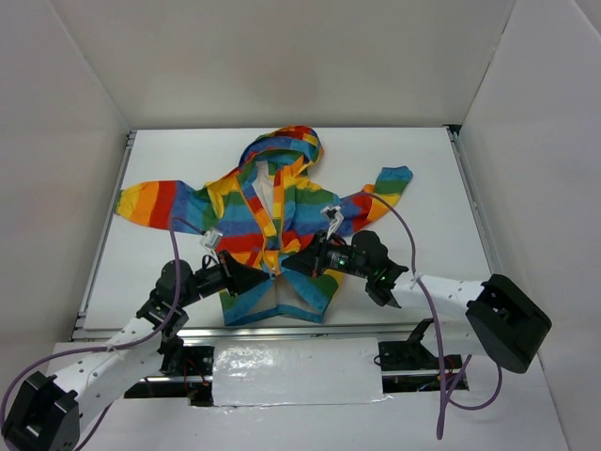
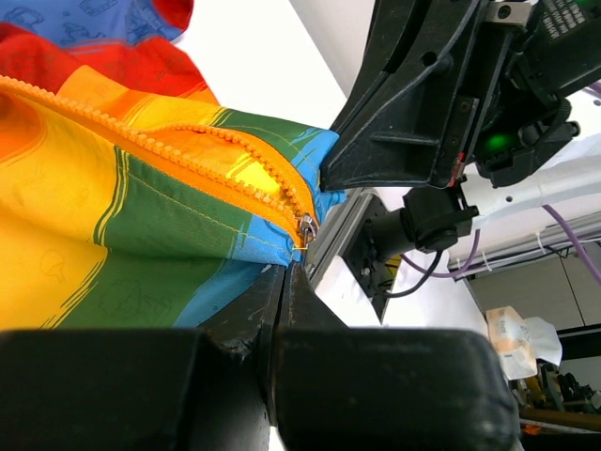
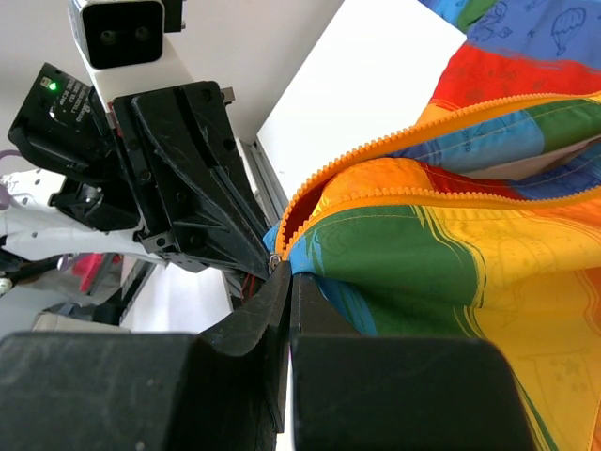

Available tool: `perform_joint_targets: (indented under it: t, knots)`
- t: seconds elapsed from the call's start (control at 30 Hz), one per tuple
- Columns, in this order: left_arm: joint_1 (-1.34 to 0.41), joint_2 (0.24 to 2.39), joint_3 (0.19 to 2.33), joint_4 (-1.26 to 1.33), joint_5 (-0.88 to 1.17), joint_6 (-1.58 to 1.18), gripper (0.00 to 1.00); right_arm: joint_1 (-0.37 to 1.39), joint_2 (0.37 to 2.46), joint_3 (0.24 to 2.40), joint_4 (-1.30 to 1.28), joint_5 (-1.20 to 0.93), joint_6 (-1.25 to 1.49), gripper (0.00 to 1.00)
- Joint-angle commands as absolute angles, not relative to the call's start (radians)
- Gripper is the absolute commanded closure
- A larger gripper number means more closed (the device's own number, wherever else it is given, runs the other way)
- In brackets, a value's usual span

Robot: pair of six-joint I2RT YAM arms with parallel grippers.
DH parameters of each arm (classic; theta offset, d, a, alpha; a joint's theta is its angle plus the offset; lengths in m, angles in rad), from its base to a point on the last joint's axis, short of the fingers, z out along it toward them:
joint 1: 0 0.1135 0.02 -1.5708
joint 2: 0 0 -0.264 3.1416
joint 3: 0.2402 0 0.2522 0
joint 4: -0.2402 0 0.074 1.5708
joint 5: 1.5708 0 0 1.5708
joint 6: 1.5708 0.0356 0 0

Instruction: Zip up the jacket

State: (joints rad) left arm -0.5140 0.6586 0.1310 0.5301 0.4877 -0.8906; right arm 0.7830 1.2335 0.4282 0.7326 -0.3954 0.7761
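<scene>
Closest to me, at 6 o'clock, the left pincer point(image 2: 285, 277) and right pincer point(image 3: 285, 277) were both clenched on the blue hem of the jacket point(image 1: 237, 224), tips nearly touching at the foot of the zipper point(image 2: 188, 152). The jacket lay flat mid-desk, front open, hood toward 12 o'clock, sleeves out to 9 and 2 o'clock. I judged the danger was a tug with the teeth unseated: loose cloth could jam the slider point(image 2: 306, 228), or the light jacket could slide. The crowded pincers might also knock together. The desk point(image 1: 423, 249) was smooth and white, boxed by plain white walls point(image 1: 282, 56).
</scene>
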Motion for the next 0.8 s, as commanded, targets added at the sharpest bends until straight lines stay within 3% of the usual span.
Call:
perform_joint_targets:
  t: [0.0,0.77]
  knots:
    - [-0.517,0.661,0.138,0.408,0.515,-0.839,1.00,0.756,1.229,0.488,0.854,-0.276,0.762,1.00]
    - [-0.517,0.687,0.172,0.425,0.543,-0.833,1.00,0.758,1.243,0.534,0.822,-0.273,0.735,1.00]
